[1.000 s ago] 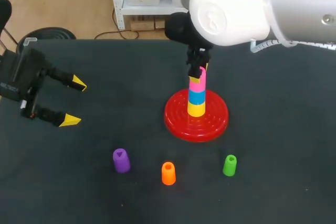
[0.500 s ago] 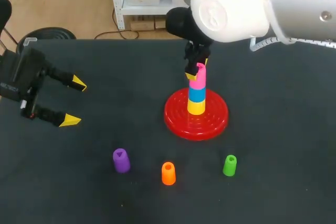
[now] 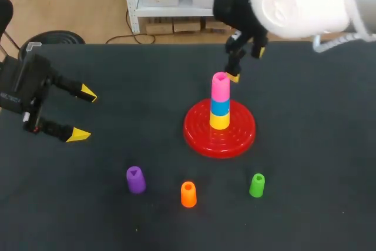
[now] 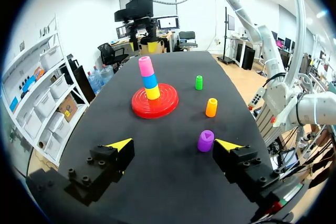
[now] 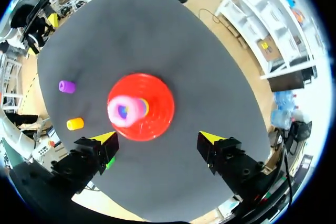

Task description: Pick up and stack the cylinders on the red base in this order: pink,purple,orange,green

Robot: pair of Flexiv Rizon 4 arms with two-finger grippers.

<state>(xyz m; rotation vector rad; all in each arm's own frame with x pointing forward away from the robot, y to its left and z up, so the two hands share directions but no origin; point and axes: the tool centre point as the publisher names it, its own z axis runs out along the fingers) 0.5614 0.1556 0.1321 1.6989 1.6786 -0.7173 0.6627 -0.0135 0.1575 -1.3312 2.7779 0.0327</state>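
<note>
The red base (image 3: 194, 130) carries a stack of yellow, blue and, on top, the pink cylinder (image 3: 220, 87). My right gripper (image 3: 245, 66) hangs open above and just behind the stack, holding nothing; from its wrist I look straight down on the pink cylinder (image 5: 125, 111) and the base (image 5: 160, 95), with the gripper (image 5: 157, 138) beside them. Along the table's front stand the purple cylinder (image 3: 136, 180), the orange cylinder (image 3: 188, 194) and the green cylinder (image 3: 257, 185). My left gripper (image 3: 82, 114) is open at the far left, clear of everything; ahead of it (image 4: 173, 145) stands the purple cylinder (image 4: 206, 140).
The black table (image 3: 317, 163) has free room on both sides of the base. The three loose cylinders stand in a row, well apart from each other and from the base.
My right gripper has let go of the pink cylinder, which now sits on the stack. It opened wide and rose back and to the right. The left arm has not moved.
</note>
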